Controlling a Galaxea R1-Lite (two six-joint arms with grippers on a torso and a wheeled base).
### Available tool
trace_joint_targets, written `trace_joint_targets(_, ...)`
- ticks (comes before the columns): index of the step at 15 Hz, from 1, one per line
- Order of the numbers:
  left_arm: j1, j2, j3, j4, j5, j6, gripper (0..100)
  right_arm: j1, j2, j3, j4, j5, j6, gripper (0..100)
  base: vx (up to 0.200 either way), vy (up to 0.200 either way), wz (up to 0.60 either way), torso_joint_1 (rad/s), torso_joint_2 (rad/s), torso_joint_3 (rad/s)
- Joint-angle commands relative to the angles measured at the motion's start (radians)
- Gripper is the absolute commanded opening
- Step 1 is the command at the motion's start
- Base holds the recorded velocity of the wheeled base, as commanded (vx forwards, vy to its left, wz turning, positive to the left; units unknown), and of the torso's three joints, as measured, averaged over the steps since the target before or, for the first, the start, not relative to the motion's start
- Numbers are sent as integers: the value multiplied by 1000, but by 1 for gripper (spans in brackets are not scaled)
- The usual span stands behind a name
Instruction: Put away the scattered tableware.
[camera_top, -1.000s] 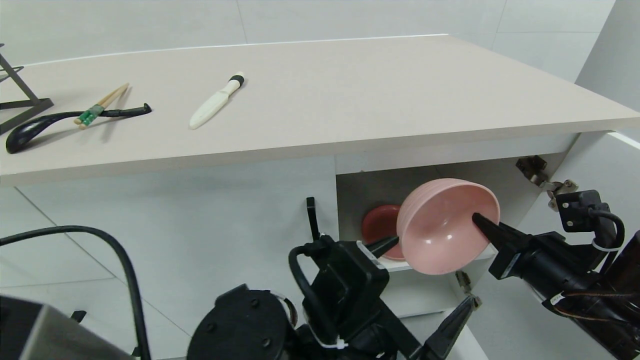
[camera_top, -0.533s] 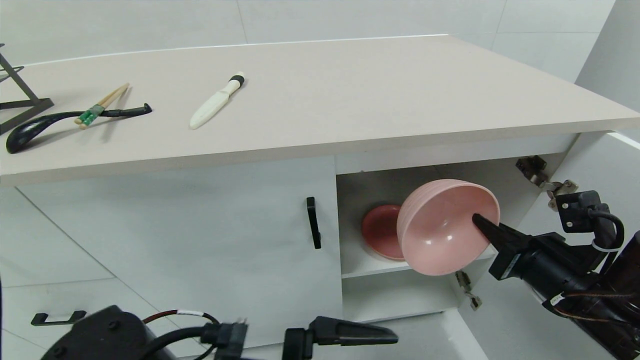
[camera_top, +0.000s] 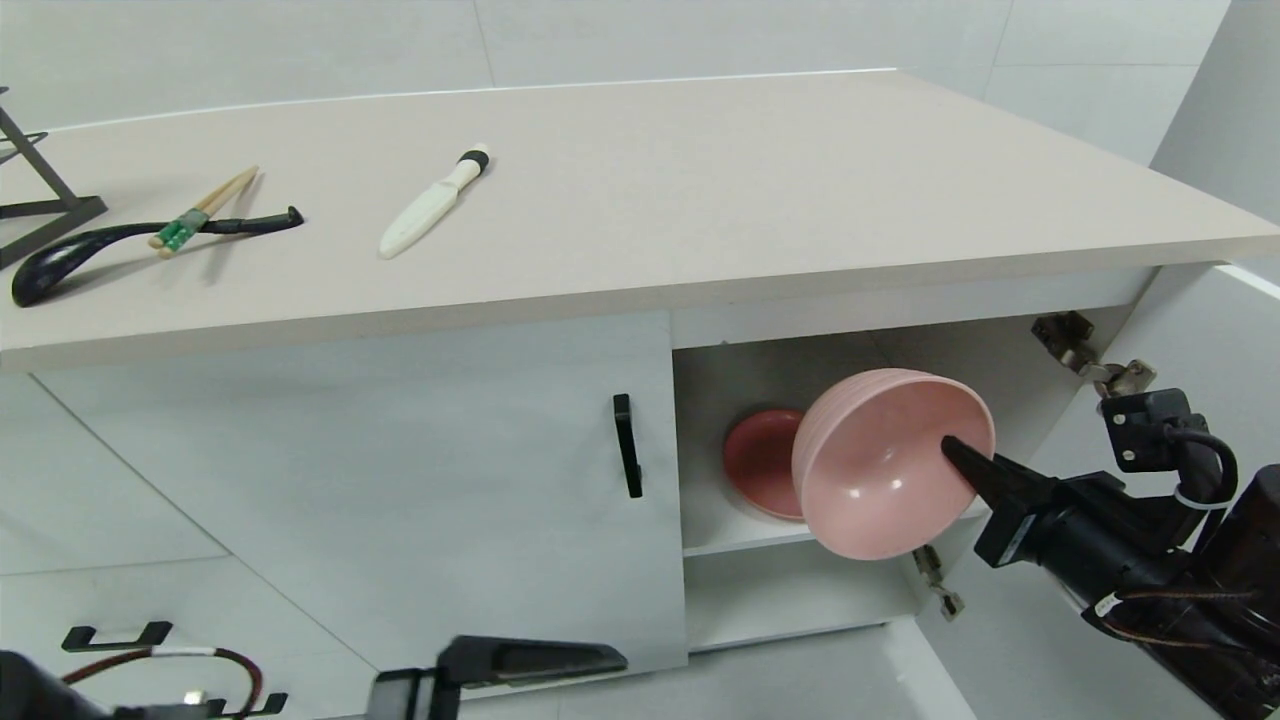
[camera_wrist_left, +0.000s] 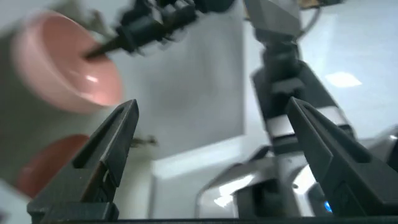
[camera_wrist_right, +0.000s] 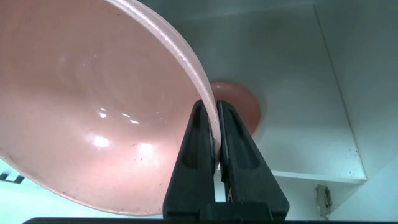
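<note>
I've got R gripper (camera_top: 948, 446) clamped on rim of glossy ribbed pink bowl (camera_top: 868, 485), tilted, before white cabinet shelf (camera_top: 728, 536); small red dish (camera_top: 760, 462) farther in. L gripper (camera_wrist_left: 212, 104) jaws apart, near left.

Left hand (camera_wrist_left: 212, 106) moved aside, pink bowl (camera_top: 880, 470) dipped

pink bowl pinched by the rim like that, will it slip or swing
The pink bowl looks glossy and rigid, so the right gripper pinching only its rim may slip. Held at one edge, it could pivot. It may chip against the red dish.
</note>
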Motion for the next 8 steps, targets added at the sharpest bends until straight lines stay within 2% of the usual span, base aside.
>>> trace_joint_targets(1,112,-161,4,-1,5,-12,100,1,10,1,-1,0,1,0,0,0,0,0,0,0)
trace_joint_targets(2,144,-265,4,7,28,-65,100,-1,24,3,-1,0,3,0,0,0,0,0,0,0)
trace_joint_targets(3,144,-359,4,63,78,-128,100,-2,35,7,-1,0,3,0,0,0,0,0,0,0)
trace_joint_targets(4,144,-483,4,177,144,-199,100,-4,46,13,-1,0,3,0,0,0,0,0,0,0)
trace_joint_targets(5,145,-574,4,269,174,-236,100,-4,52,19,-1,0,4,0,0,0,0,0,0,0)
trace_joint_targets(6,174,-773,4,498,189,-292,100,-4,55,29,-1,0,4,0,0,0,0,0,0,0)
trace_joint_targets(7,228,-880,4,620,187,-311,100,-4,55,32,-1,0,6,0,0,0,0,0,0,0)
trace_joint_targets(8,306,-1031,4,784,187,-317,100,-4,55,32,-1,-1,15,0,0,0,0,0,0,0)
